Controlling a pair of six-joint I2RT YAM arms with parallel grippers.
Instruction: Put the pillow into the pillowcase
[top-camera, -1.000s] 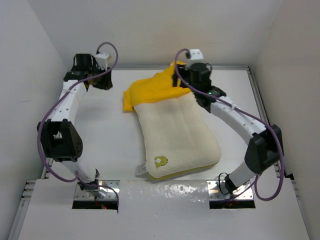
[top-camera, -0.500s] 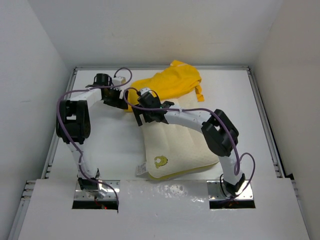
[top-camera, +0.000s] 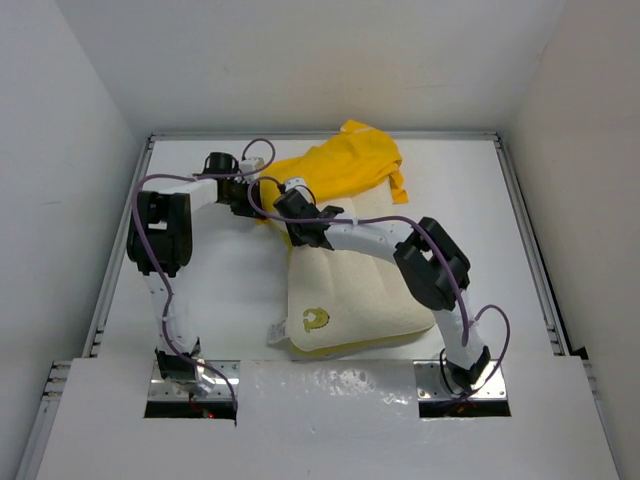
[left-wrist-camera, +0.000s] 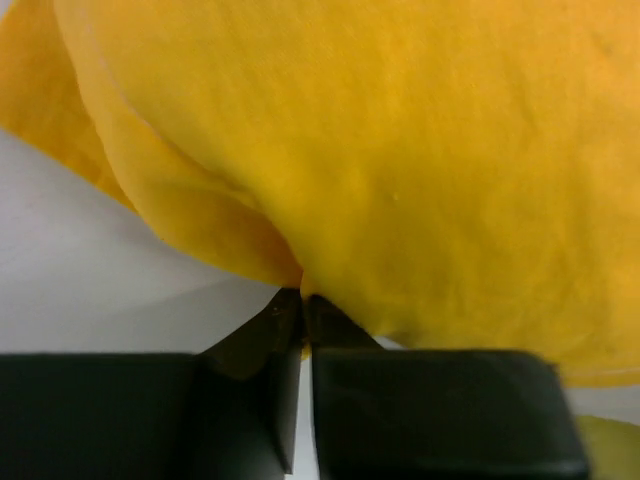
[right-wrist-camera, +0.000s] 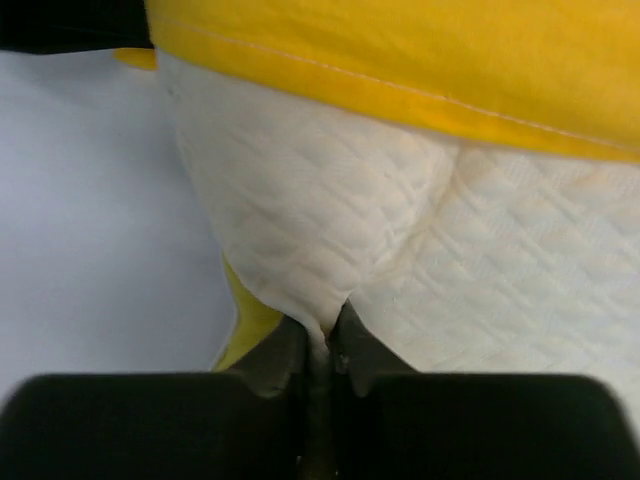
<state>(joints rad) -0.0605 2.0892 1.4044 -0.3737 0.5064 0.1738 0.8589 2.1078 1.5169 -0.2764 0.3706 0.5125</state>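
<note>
One cream pillow (top-camera: 370, 290), one yellow pillowcase (top-camera: 335, 168), two robot arms (top-camera: 160, 235), one white table (top-camera: 470, 190).

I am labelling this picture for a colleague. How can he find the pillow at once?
On the white table, look at the middle. The pillow is the big cream quilted rectangle, its far end meeting the yellow pillowcase. Unlike that thin bright cloth, it is thick and bears a small yellow-green logo.
</note>
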